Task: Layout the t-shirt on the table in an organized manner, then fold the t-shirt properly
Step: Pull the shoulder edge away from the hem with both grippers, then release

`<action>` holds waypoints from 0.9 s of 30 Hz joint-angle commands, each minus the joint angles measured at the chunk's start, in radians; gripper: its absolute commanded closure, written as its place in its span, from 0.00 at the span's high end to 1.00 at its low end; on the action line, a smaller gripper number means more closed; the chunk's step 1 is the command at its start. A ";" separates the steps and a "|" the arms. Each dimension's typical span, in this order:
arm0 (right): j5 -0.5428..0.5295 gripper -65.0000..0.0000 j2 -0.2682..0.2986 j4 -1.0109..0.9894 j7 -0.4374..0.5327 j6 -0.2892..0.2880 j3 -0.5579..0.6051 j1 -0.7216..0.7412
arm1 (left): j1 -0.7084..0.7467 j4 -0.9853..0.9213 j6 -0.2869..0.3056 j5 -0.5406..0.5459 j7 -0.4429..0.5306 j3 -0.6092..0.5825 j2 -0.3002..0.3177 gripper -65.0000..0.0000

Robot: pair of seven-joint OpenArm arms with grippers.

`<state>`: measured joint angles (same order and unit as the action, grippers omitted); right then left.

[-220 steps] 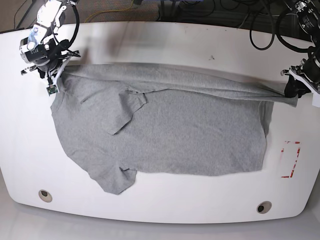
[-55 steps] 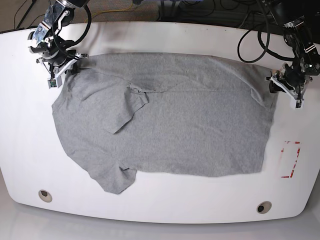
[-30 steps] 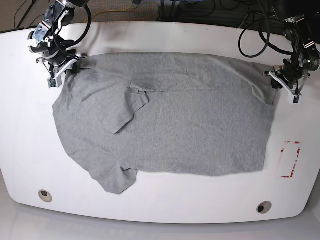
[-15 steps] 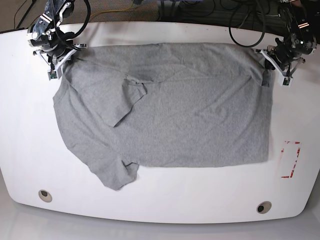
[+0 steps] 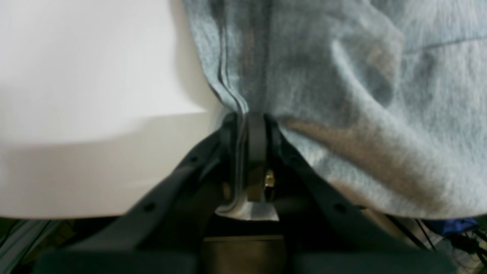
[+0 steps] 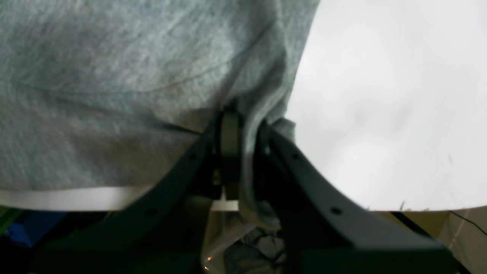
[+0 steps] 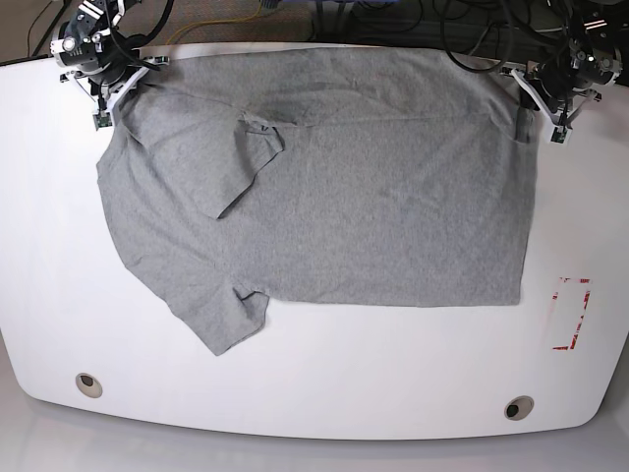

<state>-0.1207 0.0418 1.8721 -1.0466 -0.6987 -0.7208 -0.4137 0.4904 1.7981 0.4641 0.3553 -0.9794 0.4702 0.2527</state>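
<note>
The grey t-shirt (image 7: 344, 187) lies spread across the white table (image 7: 314, 393), its far edge stretched along the table's back edge. One sleeve (image 7: 246, 167) is folded over onto the body and the other (image 7: 226, 320) points toward the front left. My left gripper (image 7: 531, 87) is shut on the far right corner, and the left wrist view shows the hem (image 5: 232, 95) pinched between its jaws (image 5: 251, 125). My right gripper (image 7: 123, 81) is shut on the far left corner, with bunched cloth (image 6: 114, 76) clamped between its jaws (image 6: 243, 121).
A red tape mark (image 7: 572, 315) sits near the right edge. Two round grommet holes (image 7: 88, 383) (image 7: 518, 407) lie near the front edge. Cables (image 7: 472, 20) hang behind the back edge, close to both arms.
Both grippers have moved toward the table's back edge, dragging the t-shirt with them. The shirt's far edge now lies straighter and the whole shirt sits further back.
</note>
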 commanded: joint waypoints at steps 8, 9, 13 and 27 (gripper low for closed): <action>-0.006 0.09 0.007 0.019 0.001 0.001 -0.006 -0.020 | 0.003 0.019 0.000 0.001 0.003 0.006 0.013 0.07; -0.006 0.13 0.007 0.021 0.001 0.001 -0.006 -0.018 | 0.001 0.019 0.000 0.001 0.003 0.006 0.013 0.10; -0.006 0.44 0.005 0.044 0.001 0.001 -0.032 -0.014 | -0.003 0.039 0.000 0.001 0.003 0.006 0.015 0.27; -0.006 0.87 0.028 0.097 0.001 0.001 -0.076 0.040 | -0.065 0.119 0.000 0.003 -0.019 0.065 0.015 0.56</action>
<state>-0.1207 0.0437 1.9335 -1.0584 -0.6998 -0.7898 -0.3790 0.4389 1.8843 0.4637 0.3416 -1.0042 0.5255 0.2558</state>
